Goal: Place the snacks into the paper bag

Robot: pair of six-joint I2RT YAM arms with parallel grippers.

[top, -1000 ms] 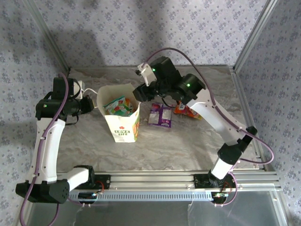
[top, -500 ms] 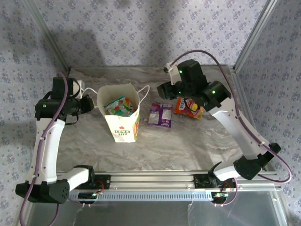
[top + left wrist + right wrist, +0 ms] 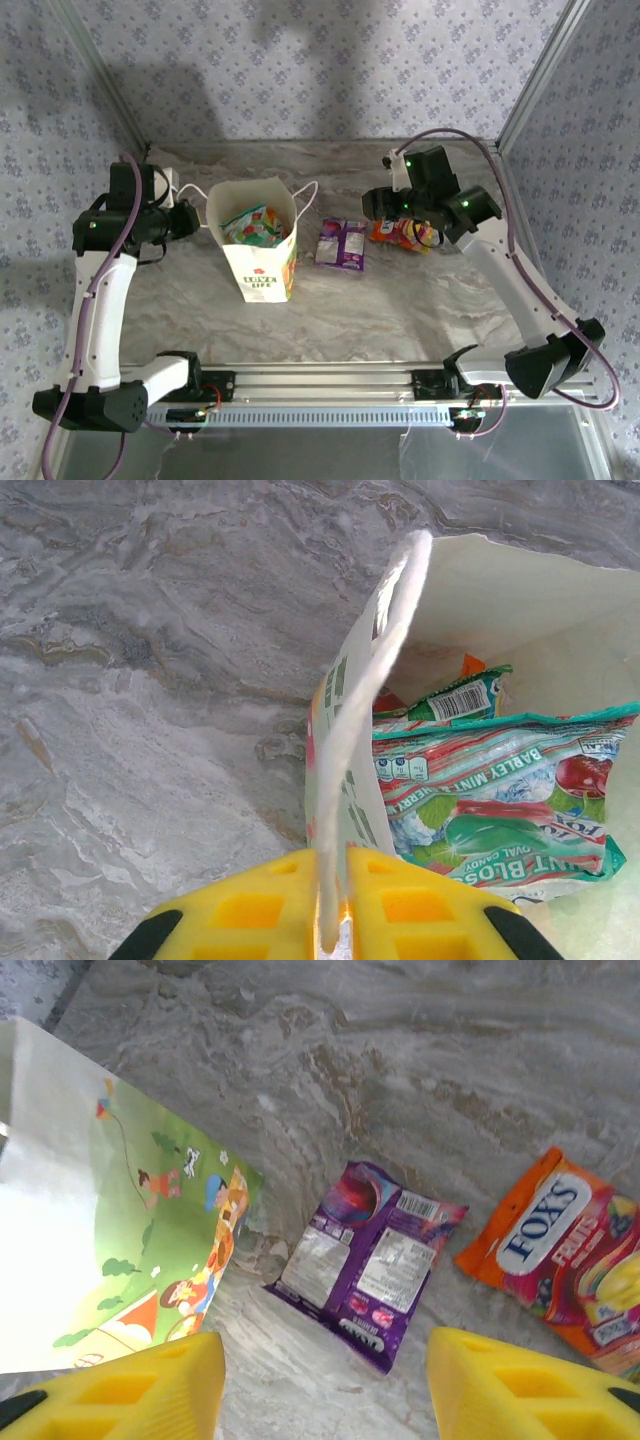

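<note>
Snack packets in teal-green and bright green foil [image 3: 500, 800] already lie inside the small white paper gift bag with the cartoon print [image 3: 262, 270]. It stands left of the middle of the grey marbled table [image 3: 350, 310], somewhat nearer the far edge. The change is on the right side. A second ago the right gripper [image 3: 325, 1355] hung at the bag's mouth. It has since swung toward the right edge and now hovers above the two packets left out on the table. One is the flat purple foil packet [image 3: 365, 1260], near the foot of the bag. The other is the orange foil packet [image 3: 560, 1240] beyond it, toward the far right corner. On the way its yellow fingers [image 3: 130, 1390] have spread. In the right wrist view they stand wide apart and grip nothing, with the purple packet lying on the table between and below them. My reading is that one drop into the bag is over and the next pick-up is starting. Either loose packet could be the target, though the wrist camera frames the purple one more squarely. The left gripper [image 3: 333, 875] has not moved. Its jaws stay pinched tight on the bag's white cord handle [image 3: 375, 660], which runs straight into them. That hold seems to keep the bag upright and its mouth open. With two packets out and the rest bagged, the task looks well past halfway.
</note>
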